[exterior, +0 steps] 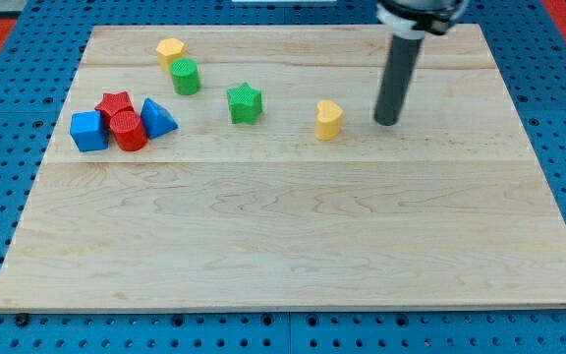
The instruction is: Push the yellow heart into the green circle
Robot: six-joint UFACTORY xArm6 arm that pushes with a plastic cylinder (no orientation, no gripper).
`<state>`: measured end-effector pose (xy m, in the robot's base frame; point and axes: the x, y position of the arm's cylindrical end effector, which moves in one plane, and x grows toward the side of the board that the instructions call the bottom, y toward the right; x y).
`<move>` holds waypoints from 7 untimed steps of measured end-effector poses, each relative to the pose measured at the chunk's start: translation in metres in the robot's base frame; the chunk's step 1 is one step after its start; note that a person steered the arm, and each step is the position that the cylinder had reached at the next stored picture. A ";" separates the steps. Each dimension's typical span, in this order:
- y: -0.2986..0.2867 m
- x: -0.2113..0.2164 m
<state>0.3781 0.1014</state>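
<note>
The yellow heart (329,119) is taken as the landmark. It stands on the wooden worktop (293,236), in the upper half, a little toward the view's right of the middle. The green circle (186,77), a short green cylinder, is seen well apart from the heart, toward the view's left and slightly toward the top. Between the two, just to the view's left of the heart, a green star (245,103) is placed, close to the straight path.

The end effector is only a dark rod, so nothing can be spread or pinched. My tip (388,122) is rested on the worktop near the heart, on the heart's right side in the view, with a small gap; no contact is shown.

The task is judged as not yet started: the heart is not touching the circle, and the whole distance is left. The tip seems well placed for a push toward the left, but the star may be struck on the way.

Farther left of the heart, a yellow hexagon (170,49) is touching the circle's top side, and a group of a blue cube (89,131), red star (115,103), red cylinder (129,131) and blue triangle (157,118) is gathered.
</note>
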 end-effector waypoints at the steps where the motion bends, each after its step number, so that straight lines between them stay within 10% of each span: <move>1: -0.034 0.000; 5: -0.133 0.018; 7: -0.211 -0.070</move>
<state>0.3081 -0.1099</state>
